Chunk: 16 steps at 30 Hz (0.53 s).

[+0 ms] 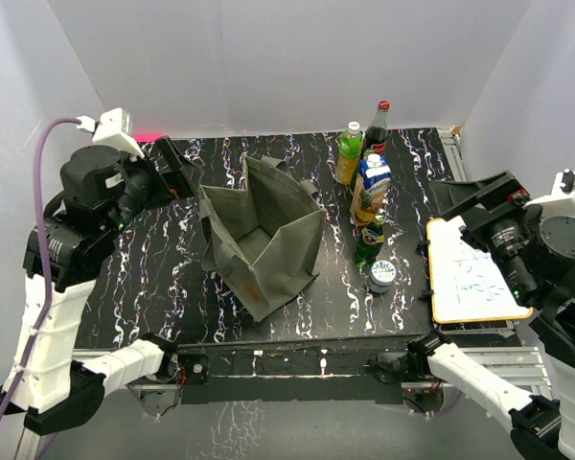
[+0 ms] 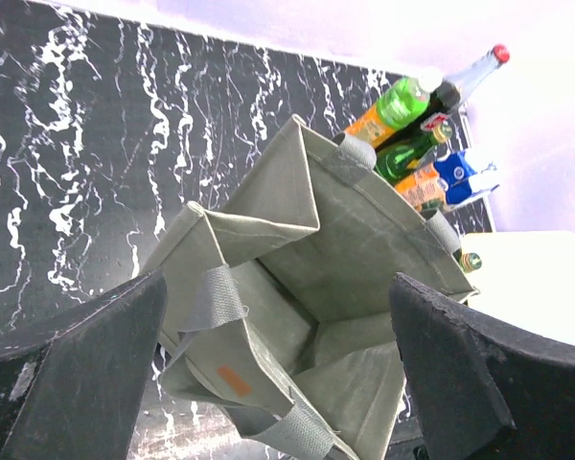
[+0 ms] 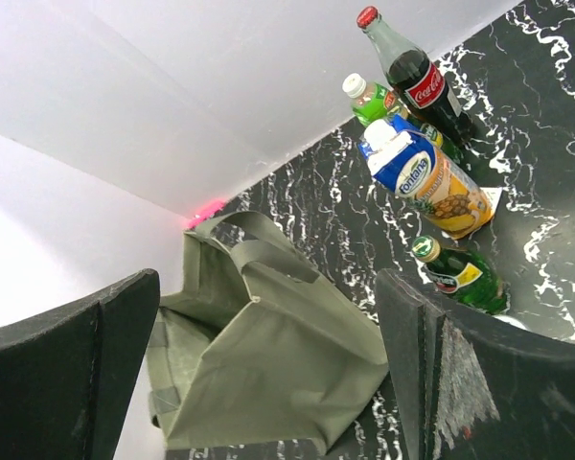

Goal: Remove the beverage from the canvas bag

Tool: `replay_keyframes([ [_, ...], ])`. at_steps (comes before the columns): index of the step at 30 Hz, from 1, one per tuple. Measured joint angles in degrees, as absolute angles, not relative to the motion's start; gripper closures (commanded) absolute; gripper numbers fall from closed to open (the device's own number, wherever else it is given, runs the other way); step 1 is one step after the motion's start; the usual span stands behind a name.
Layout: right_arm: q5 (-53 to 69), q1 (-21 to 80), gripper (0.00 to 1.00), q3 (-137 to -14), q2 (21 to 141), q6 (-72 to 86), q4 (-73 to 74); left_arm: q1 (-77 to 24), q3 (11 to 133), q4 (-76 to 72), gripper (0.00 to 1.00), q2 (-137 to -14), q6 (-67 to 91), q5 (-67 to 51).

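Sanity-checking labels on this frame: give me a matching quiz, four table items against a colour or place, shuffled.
Things:
1 canvas bag
2 cola bottle
3 juice carton
4 whiteboard

Descriptions:
a red cap
b lying flat, far right
c olive-grey, mouth open
d blue top

Pairs: 1-c, 2-a, 3-d, 4-b

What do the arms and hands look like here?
White shells over black joints on the left arm and right arm. A purple cable runs along the left one. The left hand and right hand have blunt black fingers, the right's scuffed grey.
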<state>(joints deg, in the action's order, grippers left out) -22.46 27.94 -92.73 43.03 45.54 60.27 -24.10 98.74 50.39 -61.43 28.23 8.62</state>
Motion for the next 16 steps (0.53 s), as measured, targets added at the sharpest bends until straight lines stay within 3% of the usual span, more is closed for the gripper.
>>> replay_keyframes([
  [16, -25.45, 27.94, 0.02, -92.23, 42.30, 51.83, 62.87, -24.12, 101.67, 52.71, 0.03, -60.16, 28.34, 13.52],
])
